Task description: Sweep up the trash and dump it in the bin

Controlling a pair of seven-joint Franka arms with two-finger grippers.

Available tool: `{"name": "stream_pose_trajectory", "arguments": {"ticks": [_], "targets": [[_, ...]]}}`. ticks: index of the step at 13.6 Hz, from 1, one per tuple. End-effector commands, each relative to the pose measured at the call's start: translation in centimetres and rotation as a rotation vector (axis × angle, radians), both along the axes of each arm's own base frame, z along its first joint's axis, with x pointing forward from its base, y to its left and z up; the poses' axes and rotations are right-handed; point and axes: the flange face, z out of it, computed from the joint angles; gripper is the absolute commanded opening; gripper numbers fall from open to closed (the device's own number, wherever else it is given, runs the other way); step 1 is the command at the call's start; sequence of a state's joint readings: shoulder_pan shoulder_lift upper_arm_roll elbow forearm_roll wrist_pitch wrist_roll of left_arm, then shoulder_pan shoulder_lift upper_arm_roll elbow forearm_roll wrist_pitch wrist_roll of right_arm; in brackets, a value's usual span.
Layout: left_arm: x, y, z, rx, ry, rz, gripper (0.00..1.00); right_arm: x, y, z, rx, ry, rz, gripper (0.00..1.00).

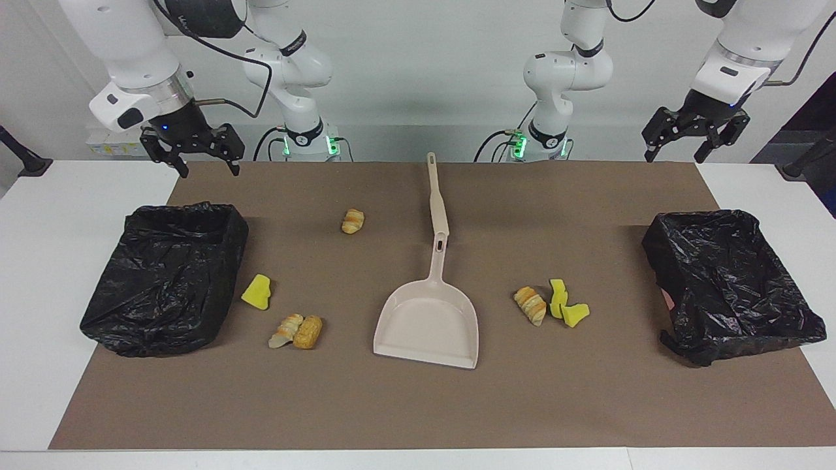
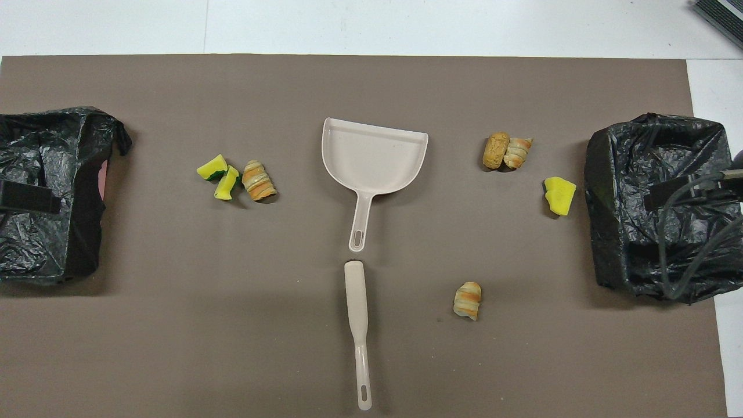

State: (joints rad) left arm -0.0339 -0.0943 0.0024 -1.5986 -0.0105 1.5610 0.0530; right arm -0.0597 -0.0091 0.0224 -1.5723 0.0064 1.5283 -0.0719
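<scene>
The trash lies scattered on the brown mat. One roll (image 1: 353,220) (image 2: 468,300) sits alone, nearer to the robots than the rest. Two rolls (image 1: 295,331) (image 2: 505,151) and a yellow sponge chunk (image 1: 257,291) (image 2: 559,194) lie toward the right arm's end. Another roll (image 1: 530,305) (image 2: 259,180) and two green-backed sponge chunks (image 1: 567,307) (image 2: 219,176) lie toward the left arm's end. A black-lined bin stands at each end: one (image 1: 176,215) (image 2: 603,174) at the right arm's, one (image 1: 718,219) (image 2: 87,174) at the left arm's. My right gripper (image 1: 209,171) and left gripper (image 1: 676,156) hang open and empty over the bins.
A beige dustpan (image 1: 428,320) (image 2: 371,154) lies mid-mat, with its handle pointing toward the robots. The beige brush handle (image 1: 436,196) (image 2: 357,325) lies in line with it, nearer to the robots. White table (image 1: 59,215) borders the mat.
</scene>
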Motion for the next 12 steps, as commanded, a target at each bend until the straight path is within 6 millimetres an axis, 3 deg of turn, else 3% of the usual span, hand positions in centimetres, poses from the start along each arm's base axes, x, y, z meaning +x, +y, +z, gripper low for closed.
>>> {"name": "stream_pose_trajectory", "arguments": {"ticks": [1, 6, 12], "targets": [[-0.4, 0.1, -0.2, -0.017, -0.013, 0.01, 1.0, -0.6, -0.1, 0.0, 0.006, 0.016, -0.014, 1.0], [-0.7, -0.3, -0.3, -0.015, 0.002, -0.001, 1.0, -0.6, -0.1, 0.0, 0.006, 0.016, -0.013, 1.0], [-0.9, -3.7, -0.7, -0.014, 0.004, -0.068, 1.0, -0.1, 0.2, 0.3, 0.01, -0.026, -0.007, 1.0]]}}
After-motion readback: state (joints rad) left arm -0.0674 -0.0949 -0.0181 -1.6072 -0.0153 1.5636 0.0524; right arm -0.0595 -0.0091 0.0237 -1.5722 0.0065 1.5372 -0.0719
